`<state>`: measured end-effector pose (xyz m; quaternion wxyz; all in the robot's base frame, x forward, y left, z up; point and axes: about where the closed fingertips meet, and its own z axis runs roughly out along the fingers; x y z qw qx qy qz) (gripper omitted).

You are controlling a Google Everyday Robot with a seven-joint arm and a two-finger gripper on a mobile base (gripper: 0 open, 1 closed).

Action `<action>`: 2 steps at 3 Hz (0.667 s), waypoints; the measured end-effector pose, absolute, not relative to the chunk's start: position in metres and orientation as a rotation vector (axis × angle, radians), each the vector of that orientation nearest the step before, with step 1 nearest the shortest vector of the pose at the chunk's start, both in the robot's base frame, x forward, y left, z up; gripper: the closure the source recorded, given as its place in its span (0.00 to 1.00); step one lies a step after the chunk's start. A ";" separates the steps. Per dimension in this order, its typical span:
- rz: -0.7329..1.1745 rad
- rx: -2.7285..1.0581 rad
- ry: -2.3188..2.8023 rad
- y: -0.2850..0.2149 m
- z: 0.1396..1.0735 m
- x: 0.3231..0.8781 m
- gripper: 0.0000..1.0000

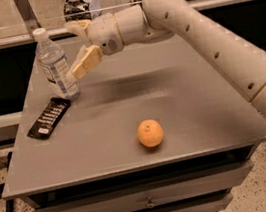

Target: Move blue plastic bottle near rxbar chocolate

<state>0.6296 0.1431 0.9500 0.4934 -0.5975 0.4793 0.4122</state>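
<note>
The blue plastic bottle (pixel 56 65), clear with a white cap and pale label, stands upright on the grey table (pixel 182 99) at the far left. Its base touches the far end of the rxbar chocolate (pixel 49 117), a flat black bar lying just in front of it. My gripper (pixel 75 50) is open, right beside the bottle on its right. One finger (pixel 85 62) reaches towards the bottle's side and the other is higher up near the cap. The bottle is not between the fingers.
An orange (pixel 150 133) lies near the table's front middle. My arm (pixel 201 30) stretches over the back right of the table. Drawers (pixel 149 204) sit below the tabletop. A glass barrier and rail (pixel 5 40) run behind the table.
</note>
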 end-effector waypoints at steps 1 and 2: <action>0.754 -1.459 1.162 0.092 0.993 0.644 0.00; 0.747 -1.464 1.157 0.093 0.996 0.643 0.00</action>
